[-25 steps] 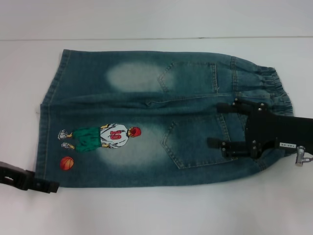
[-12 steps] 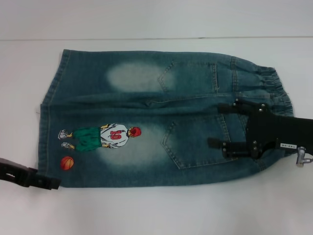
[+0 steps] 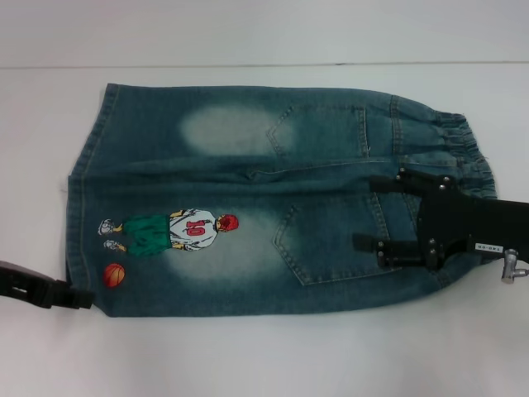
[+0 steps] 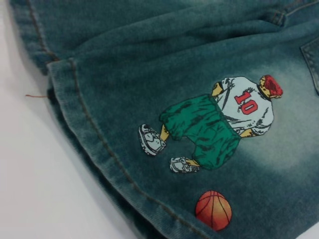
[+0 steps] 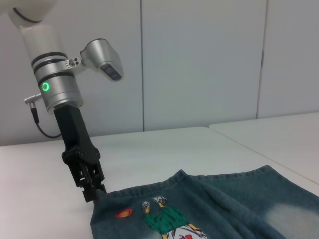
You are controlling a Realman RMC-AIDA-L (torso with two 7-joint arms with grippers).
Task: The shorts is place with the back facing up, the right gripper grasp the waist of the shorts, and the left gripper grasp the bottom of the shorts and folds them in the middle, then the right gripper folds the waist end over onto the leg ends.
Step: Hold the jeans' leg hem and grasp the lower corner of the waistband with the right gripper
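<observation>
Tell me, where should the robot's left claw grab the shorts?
Probably the stitched leg hem at the shorts' near corner, beside the embroidered basketball. The hem is a firm edge, so coming in low from outside suits it. The left gripper is at that corner; the right gripper hangs over the waist.

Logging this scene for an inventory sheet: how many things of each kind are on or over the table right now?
Shorts: 1
Grippers: 2, the left gripper at the hem corner near the embroidered basketball, the right gripper over the waist end
Total: 3
</observation>
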